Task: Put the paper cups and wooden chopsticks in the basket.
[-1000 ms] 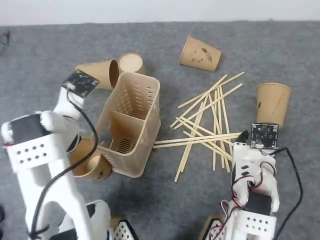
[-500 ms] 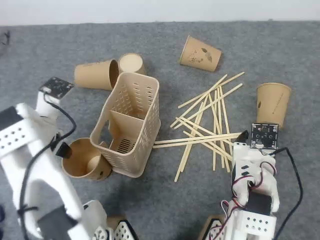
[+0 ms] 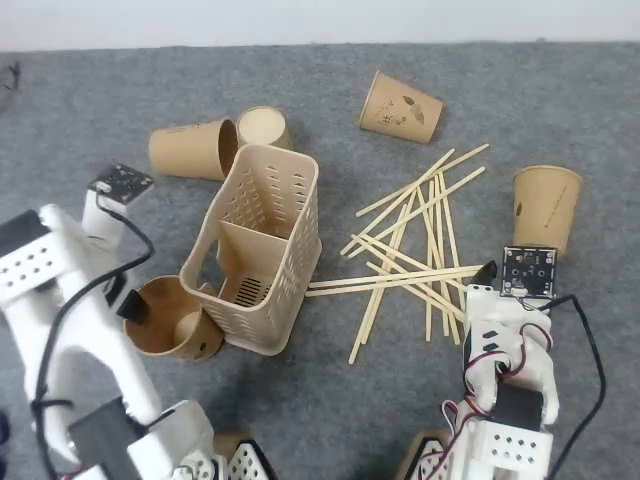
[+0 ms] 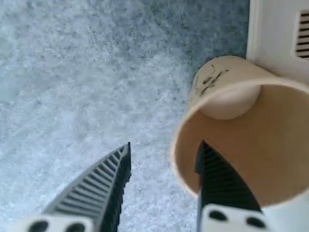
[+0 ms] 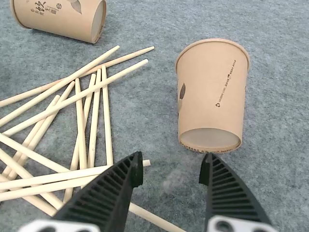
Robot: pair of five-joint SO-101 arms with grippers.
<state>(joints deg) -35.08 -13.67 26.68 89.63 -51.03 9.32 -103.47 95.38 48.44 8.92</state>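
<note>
While the left claw (image 4: 165, 147) hangs spread across the rim of the near-left paper cup (image 3: 165, 320), one finger inside the mouth and the other outside above the worktop (image 3: 80, 110), treat the step in hand as the grasp of that cup. It lies on its side, touching the near left corner of the basket (image 3: 262, 215). Nothing is pinched yet. The next move likely calls for closing on the cup wall, lifting, then carrying it right over the basket opening.

Note the cup is against the basket wall; the basket may shift or come along when you lift.

The right claw (image 5: 172, 157) is spread and holds nothing, poised between the wooden chopsticks (image 3: 415, 250) and the right-hand cup (image 3: 545, 205). The chopsticks lie crossed in a loose pile right of the basket. Two more cups (image 3: 190, 148) (image 3: 262, 127) lie just beyond the basket, and another (image 3: 400, 105) at the far right
</note>
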